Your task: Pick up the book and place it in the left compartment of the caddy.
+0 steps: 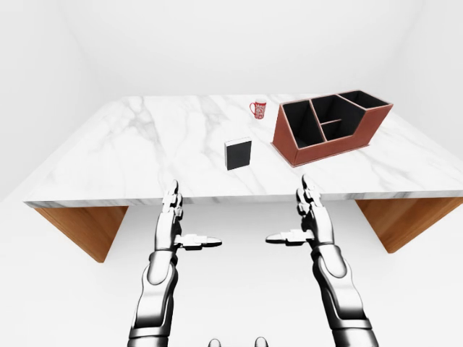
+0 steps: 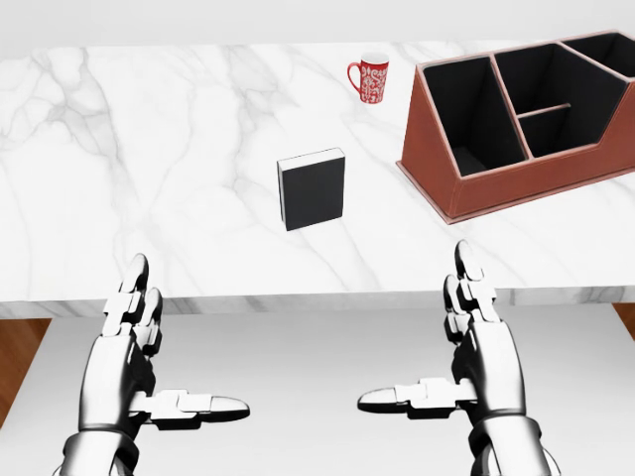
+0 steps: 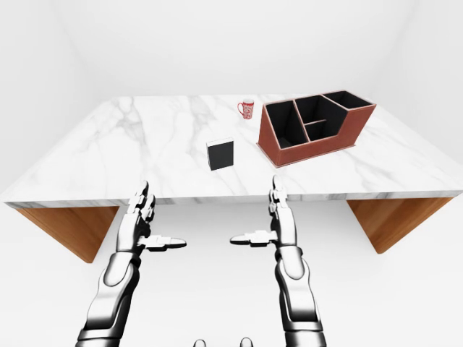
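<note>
The left hand (image 2: pixel 139 362) is hovering open and empty below the bench (image 2: pixel 149 178) edge. The book (image 2: pixel 312 189) is standing upright mid-bench, apparently awaiting a grasp. The right hand (image 2: pixel 466 352) is waiting equally splayed, the caddy (image 2: pixel 526 119) sitting beyond.

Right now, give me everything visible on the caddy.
The caddy is a reddish-brown, leather-look organizer with black-lined insides and a thin flange round its base. Its near wall is low, the far wall higher, so the side walls slope. Dividers make one long compartment on the head view's left and smaller ones to its right. All look empty. It sits upright on the marble table, turned at an angle to its edge, apart from the mug and book. Nothing touches it.
</note>
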You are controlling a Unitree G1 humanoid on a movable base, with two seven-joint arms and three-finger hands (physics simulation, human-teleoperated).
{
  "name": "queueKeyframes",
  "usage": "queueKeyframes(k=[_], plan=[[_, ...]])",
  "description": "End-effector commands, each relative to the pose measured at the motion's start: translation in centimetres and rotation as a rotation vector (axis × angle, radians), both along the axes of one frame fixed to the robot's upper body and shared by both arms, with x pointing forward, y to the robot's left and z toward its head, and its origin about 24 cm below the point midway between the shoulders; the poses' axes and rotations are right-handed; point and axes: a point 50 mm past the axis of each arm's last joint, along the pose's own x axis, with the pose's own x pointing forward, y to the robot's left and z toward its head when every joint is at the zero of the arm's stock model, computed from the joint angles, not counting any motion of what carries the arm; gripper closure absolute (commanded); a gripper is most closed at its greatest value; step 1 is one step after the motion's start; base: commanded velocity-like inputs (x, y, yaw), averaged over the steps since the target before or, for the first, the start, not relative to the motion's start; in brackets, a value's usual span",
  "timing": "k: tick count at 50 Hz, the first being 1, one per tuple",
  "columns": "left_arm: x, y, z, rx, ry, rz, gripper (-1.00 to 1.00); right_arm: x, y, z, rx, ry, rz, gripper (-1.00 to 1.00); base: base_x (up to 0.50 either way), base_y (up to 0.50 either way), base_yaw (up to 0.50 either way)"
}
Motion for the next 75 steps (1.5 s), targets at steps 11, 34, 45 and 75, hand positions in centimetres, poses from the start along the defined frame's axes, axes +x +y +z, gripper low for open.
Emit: queueKeyframes(k=[11,34,45,75], plan=[[-0.1,-0.1,0.0,0.004,-0.013,-0.008,-1.0,-1.0,-1.6,3.1,-0.05,-0.121,-0.07,-1.0,0.0,0.0,0.0],[0.0,0.0,-0.3,0.013,-0.013,-0.004,-1.0,-4.6,-7.1,8.4,-0.019,-0.31,-0.251,-1.0,0.0,0.0,0.0],[0.2,0.1,-0.6,0.008,-0.014,-0.004,-1.0,-6.3,-9.9,10.8,0.02,-0.432,-0.315,-1.0,0.0,0.0,0.0],[-0.3,0.0,0.1,0.006,-0.019,-0.001,-1.0,-11.1,-16.8,10.7,0.04,-0.447,-0.517,-1.0,0.0,0.0,0.0]])
